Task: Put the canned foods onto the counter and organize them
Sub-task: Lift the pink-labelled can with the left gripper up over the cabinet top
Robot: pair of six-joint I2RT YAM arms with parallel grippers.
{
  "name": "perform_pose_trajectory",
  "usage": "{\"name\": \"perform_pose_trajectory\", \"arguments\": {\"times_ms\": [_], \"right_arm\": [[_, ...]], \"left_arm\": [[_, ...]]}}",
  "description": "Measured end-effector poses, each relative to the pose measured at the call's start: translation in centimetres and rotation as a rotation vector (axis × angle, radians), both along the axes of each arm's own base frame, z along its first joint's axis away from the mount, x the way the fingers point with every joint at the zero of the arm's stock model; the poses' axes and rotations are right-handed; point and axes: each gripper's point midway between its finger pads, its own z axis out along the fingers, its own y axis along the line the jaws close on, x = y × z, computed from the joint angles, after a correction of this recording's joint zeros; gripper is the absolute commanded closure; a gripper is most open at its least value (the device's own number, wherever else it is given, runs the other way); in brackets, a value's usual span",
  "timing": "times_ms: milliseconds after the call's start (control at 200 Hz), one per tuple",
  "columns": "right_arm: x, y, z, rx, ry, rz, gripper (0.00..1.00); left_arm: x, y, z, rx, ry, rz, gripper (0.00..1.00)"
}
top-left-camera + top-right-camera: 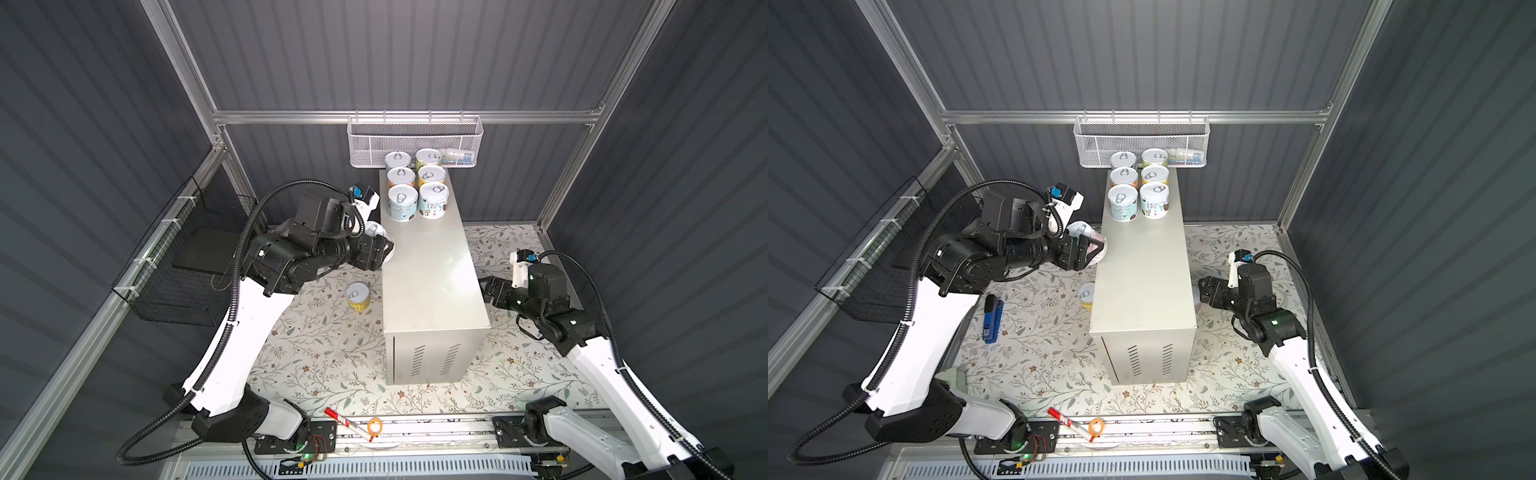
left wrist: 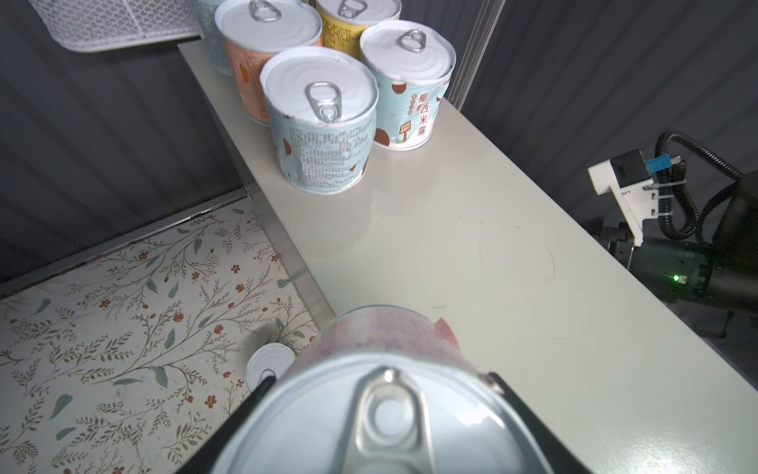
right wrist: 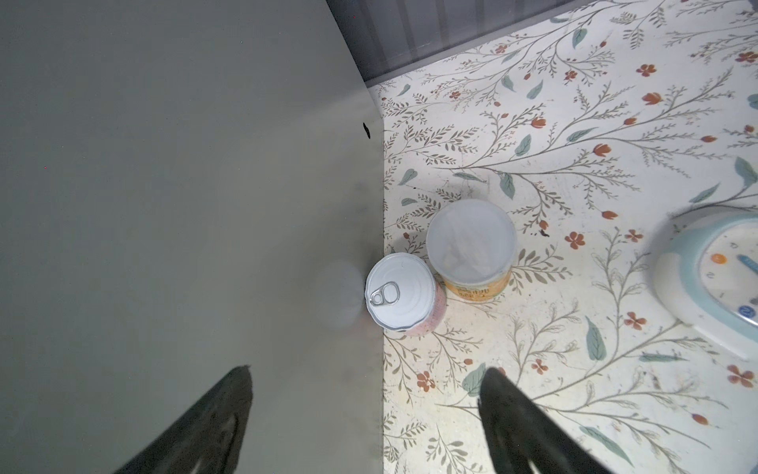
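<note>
Small blue-white item (image 1: 457, 158) in mesh basket (image 1: 374, 143), six tins (image 1: 401, 178) on counter (image 1: 432, 286)

We find six cans (image 1: 402, 202) in two rows on the counter's (image 1: 428, 286) far end, beneath the basket (image 1: 415, 143). One can (image 1: 358, 295) stands left of the counter, two more cans (image 3: 401, 292) right of it.

A small dark room with a flowery floor

We see dark grey walls (image 1: 415, 54) with long stripes all around. Shiny silver bars (image 1: 291, 116) run up the corners and across the back. A white mesh basket (image 1: 415, 143) hangs on the back bar. A black wire basket (image 1: 178, 299) hangs on the left wall. On the floor lies a pale mat (image 1: 332, 353) with little leaves and red flowers, and it looks bright.
</note>
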Motion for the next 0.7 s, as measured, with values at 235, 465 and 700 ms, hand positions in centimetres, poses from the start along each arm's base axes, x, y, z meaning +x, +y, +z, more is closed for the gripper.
{"name": "perform_pose_trajectory", "arguments": {"times_ms": [235,465,700], "right_arm": [[-0.2,-0.1,0.5,0.003,-0.016,-0.001,0.12],[-0.3,-0.4,0.3,-0.018,-0.013,-0.007,0.12],[-0.4,-0.6,0.2,-0.028,-0.011,-0.007,0.11]], "left_arm": [[1.2,-1.8,-0.2,0.053,-0.005,-0.01,1.0],[1.6,-5.8,-0.9,0.119,-0.015,-0.075,1.0],[2.9,-6.4,-2.3,0.191,-0.002,-0.047,1.0]]}}
